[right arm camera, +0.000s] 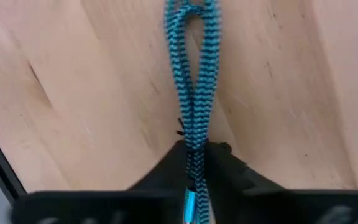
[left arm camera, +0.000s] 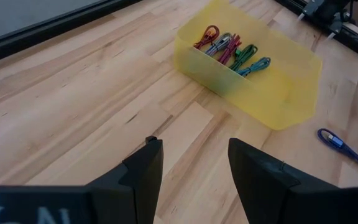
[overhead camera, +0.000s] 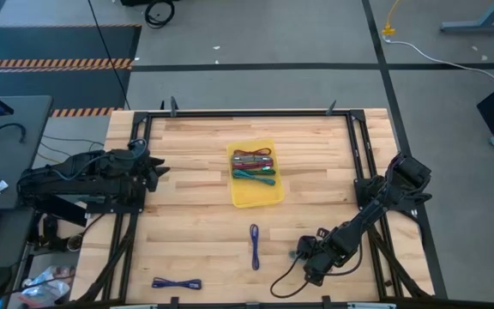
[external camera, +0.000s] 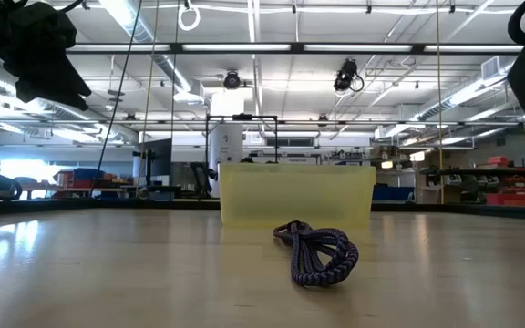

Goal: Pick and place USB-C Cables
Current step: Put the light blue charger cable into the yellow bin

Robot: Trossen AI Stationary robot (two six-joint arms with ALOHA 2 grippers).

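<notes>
Your right gripper (right arm camera: 194, 171) pinches a braided teal cable (right arm camera: 192, 81), a looped strand lying on the pale wood table (overhead camera: 195, 184) at lower right of the high view. Two blue cables (overhead camera: 254, 245) lie lower centre; others fill the translucent yellow tray (overhead camera: 249, 196) mid-frame. Your left gripper (left arm camera: 191, 168) hangs partly open at left.

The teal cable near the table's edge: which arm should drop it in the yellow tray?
Right. The right gripper is shut on the teal cable, so it only has to carry it to the yellow tray. The left gripper is open and empty, parked at the table's left side.
</notes>
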